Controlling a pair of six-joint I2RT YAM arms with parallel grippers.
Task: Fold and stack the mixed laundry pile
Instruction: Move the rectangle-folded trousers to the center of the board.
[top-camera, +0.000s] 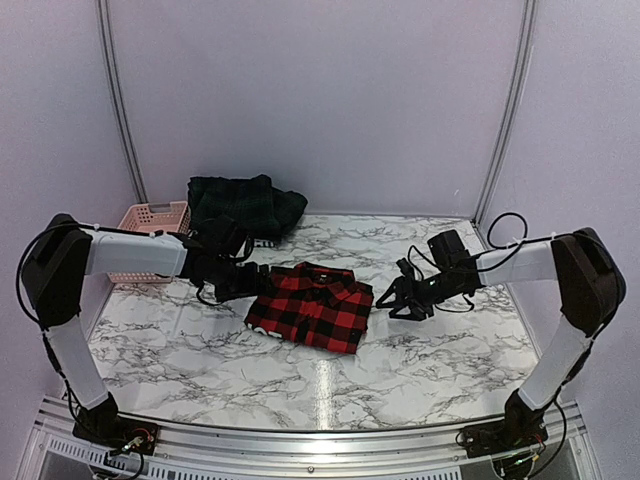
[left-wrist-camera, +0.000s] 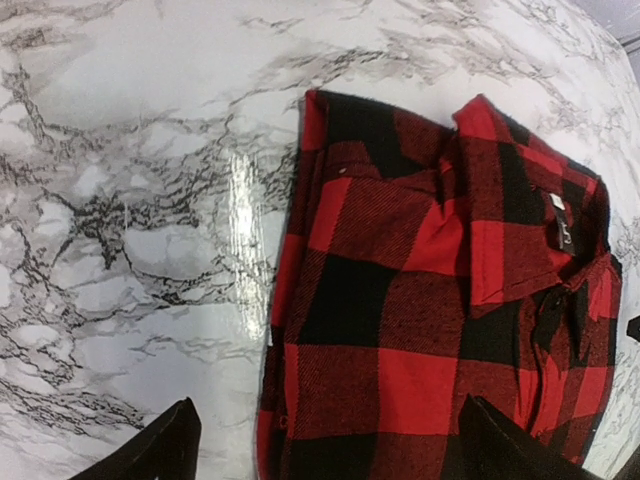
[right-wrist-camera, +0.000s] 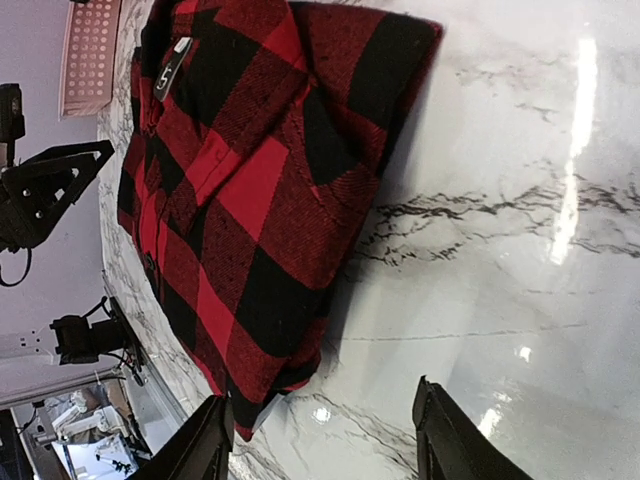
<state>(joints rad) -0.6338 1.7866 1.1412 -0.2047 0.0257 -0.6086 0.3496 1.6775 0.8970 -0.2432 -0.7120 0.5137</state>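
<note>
The left tool (top-camera: 248, 284) and the right tool (top-camera: 392, 297) have fingers apart, holding nothing, beside the folded red-and-black checked shirt (top-camera: 315, 305), mid-frame on the counter (top-camera: 430, 355).

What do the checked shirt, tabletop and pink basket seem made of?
The checked shirt: matte woven cloth, likely flannel; diagonal weave shows. The tabletop: glossy marble-look, glare streaks; stone or laminate unclear. The pink basket: probably rigid plastic, moulded grid of holes.
</note>
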